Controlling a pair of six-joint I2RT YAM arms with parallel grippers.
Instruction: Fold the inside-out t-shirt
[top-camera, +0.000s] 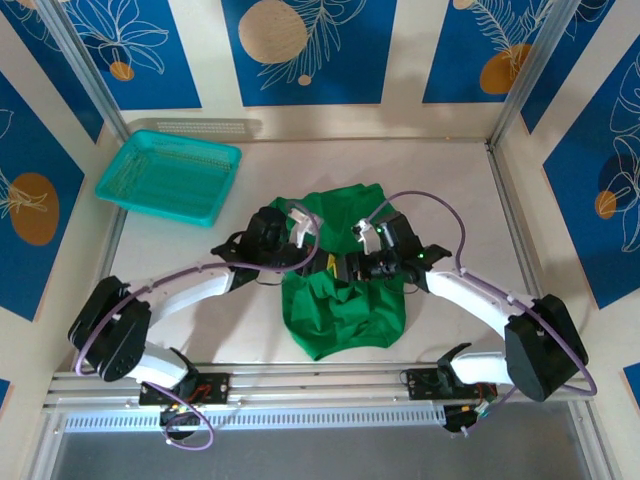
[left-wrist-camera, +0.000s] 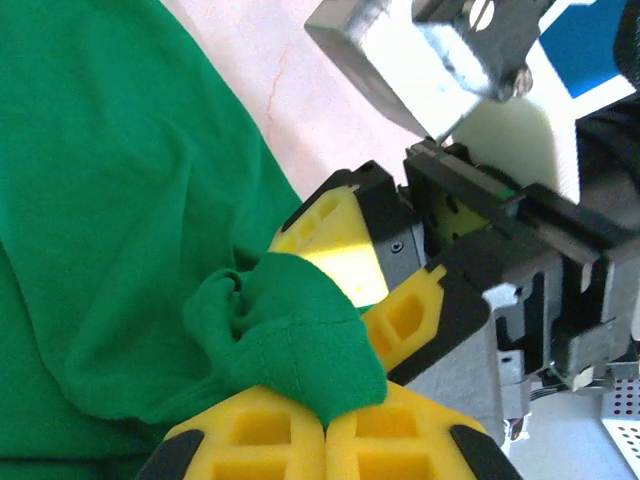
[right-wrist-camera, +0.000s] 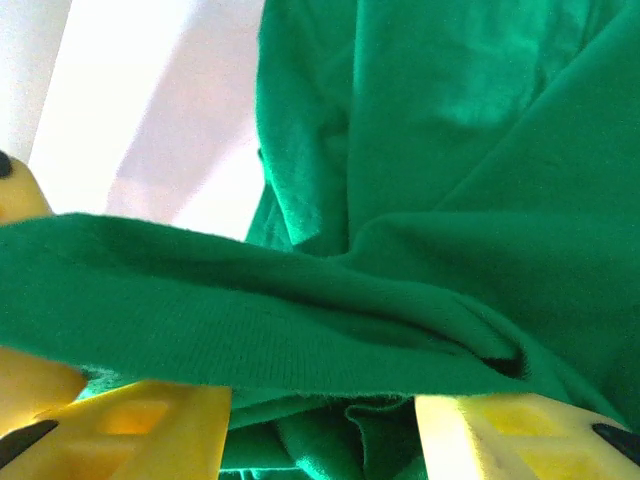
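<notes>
The green t-shirt (top-camera: 345, 310) lies crumpled in the middle of the desk (top-camera: 450, 180). The left tool (left-wrist-camera: 325, 425) is closed tight on a fold of it. The right tool (right-wrist-camera: 325, 425) stands half open, with the shirt's edge lying across its fingers.

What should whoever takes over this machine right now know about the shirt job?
Left gripper: shut, pinching a bunched bit of the bright green cloth t-shirt.
Right gripper: jaws apart, a band of shirt draped across its fingers; no firm grip visible.
Shirt: crumpled mid-table, both grippers close together over its middle. The teal plastic mesh basket sits apart, far left.
Done: no neat fold yet.
Left: spread it flat, then fold.
</notes>
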